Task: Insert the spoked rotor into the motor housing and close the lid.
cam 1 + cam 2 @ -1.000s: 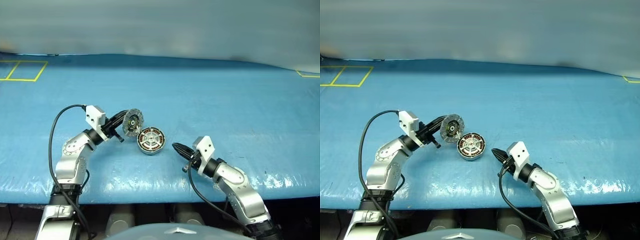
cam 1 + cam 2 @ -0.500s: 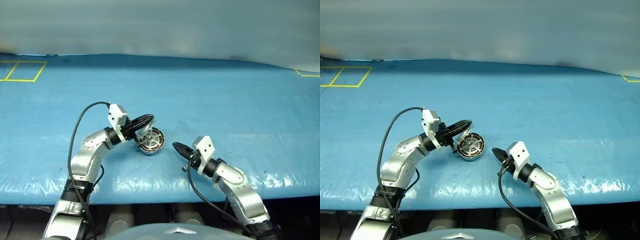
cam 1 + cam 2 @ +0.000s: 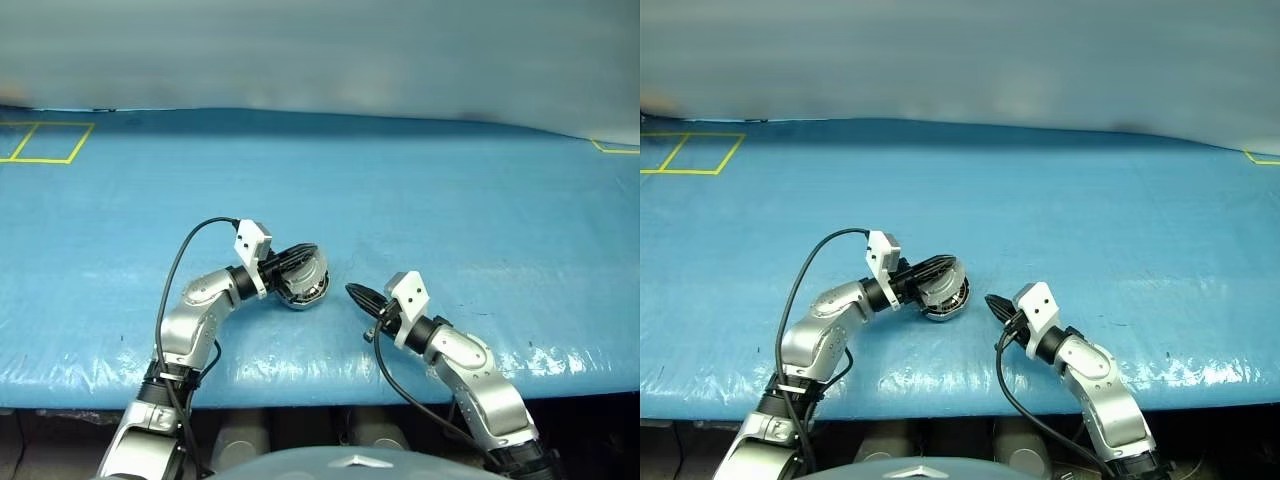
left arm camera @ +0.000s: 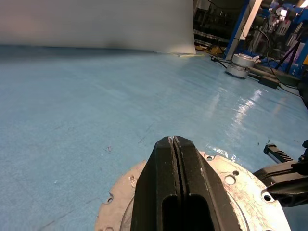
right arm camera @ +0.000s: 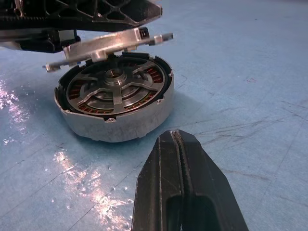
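Observation:
The motor housing [image 5: 120,122] lies on the blue table, copper windings showing around its inside. The spoked rotor [image 5: 115,84] sits flat inside it. The lid [image 5: 103,45] hangs tilted over the housing's far side, partly lowered, with a gap still showing toward my right gripper. My left gripper [image 3: 313,253] is shut and its fingers [image 4: 174,192] hold the lid. My right gripper [image 3: 352,292] is shut and empty, a short way right of the housing and pointing at it.
Yellow tape squares [image 3: 45,142] mark the table's far left, and a yellow corner [image 3: 610,148] marks the far right. The table's front edge [image 3: 320,385] runs just below both arms. Machinery [image 4: 243,65] stands beyond the table.
My left arm swung right and down, tipping the lid from upright beside the housing to tilted over it. The right arm kept still.

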`<action>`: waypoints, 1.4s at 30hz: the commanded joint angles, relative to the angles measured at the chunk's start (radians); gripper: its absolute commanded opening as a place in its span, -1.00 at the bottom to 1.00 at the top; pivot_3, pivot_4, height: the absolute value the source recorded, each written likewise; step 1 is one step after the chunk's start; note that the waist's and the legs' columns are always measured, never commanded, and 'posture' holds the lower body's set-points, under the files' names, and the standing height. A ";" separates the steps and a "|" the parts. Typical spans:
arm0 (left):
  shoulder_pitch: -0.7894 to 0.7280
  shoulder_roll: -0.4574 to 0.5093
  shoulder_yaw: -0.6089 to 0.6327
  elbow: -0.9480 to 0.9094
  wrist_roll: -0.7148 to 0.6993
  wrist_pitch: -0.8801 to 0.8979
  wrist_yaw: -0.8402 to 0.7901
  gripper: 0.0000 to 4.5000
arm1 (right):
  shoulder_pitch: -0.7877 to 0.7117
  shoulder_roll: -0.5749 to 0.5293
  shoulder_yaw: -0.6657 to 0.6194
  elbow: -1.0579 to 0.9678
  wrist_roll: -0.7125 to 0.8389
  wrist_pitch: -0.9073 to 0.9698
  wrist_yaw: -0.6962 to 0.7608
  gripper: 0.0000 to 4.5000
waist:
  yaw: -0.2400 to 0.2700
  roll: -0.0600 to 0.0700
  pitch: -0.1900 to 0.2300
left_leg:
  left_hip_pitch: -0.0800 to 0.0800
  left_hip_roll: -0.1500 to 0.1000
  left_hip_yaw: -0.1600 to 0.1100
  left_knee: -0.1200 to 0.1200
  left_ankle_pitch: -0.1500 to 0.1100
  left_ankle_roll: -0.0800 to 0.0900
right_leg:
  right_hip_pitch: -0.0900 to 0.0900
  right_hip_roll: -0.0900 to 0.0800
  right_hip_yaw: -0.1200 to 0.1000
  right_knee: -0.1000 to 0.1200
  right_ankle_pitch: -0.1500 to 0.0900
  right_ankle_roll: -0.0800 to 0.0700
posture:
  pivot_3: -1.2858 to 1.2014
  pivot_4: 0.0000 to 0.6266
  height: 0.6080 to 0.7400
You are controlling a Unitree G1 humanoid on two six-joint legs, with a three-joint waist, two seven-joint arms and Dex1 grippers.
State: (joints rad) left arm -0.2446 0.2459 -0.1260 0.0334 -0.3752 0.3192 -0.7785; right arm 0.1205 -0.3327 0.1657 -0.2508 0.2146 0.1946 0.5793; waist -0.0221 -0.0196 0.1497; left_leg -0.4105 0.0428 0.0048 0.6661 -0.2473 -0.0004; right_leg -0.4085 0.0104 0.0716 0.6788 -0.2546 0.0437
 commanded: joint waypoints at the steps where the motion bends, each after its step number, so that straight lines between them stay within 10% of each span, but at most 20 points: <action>1: -0.001 -0.010 -0.018 0.013 0.031 -0.015 0.018 -1.00 | -0.010 0.011 -0.003 -0.012 -0.003 -0.028 -0.006 -0.98 | 0.000 0.000 0.000 | 0.000 0.000 0.000 0.000 0.000 0.000 | 0.000 0.000 0.000 0.000 0.000 0.000 | 0.03 -0.52 1.00; 10: 0.001 -0.044 -0.011 0.019 0.060 -0.038 0.061 -1.00 | -0.010 0.019 -0.004 -0.015 -0.002 -0.025 -0.009 -0.98 | 0.001 0.001 -0.001 | 0.000 0.000 0.000 0.000 0.000 0.000 | 0.001 0.000 0.000 0.000 0.000 0.000 | 0.03 -0.52 1.00; 22: 0.161 0.004 0.122 -0.411 -0.265 0.131 0.050 -1.00 | -0.064 -0.034 -0.057 -0.132 0.117 0.248 -0.002 -0.98 | -0.004 0.001 0.000 | 0.000 0.001 0.000 0.000 0.000 0.000 | 0.000 0.000 0.000 0.000 0.000 0.000 | 0.03 -0.52 1.00; 31: 0.358 0.019 0.204 -0.526 -0.066 -0.088 0.220 -1.00 | -0.222 -0.101 -0.034 -0.091 0.137 0.278 0.108 -0.98 | -0.004 0.001 0.000 | 0.000 0.000 0.000 0.000 0.000 0.000 | 0.000 0.000 0.001 0.000 0.000 0.000 | 0.03 -0.52 1.00; 42: 0.628 0.005 0.154 -0.530 0.031 -0.287 0.228 -1.00 | -0.403 -0.118 0.094 0.145 -0.042 0.016 0.223 0.45 | -0.003 0.001 0.000 | 0.001 0.000 0.002 0.000 0.000 0.000 | 0.000 -0.001 0.001 -0.001 -0.004 -0.004 | 0.03 -0.52 1.00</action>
State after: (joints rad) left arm 0.3780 0.2575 0.0363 -0.4715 -0.3205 0.0656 -0.5332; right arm -0.2583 -0.4505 0.2547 -0.1117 0.1772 0.2501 0.7699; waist -0.0248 -0.0185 0.1500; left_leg -0.4099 0.0432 0.0068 0.6658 -0.2469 0.0000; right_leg -0.4090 0.0095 0.0729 0.6782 -0.2586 0.0394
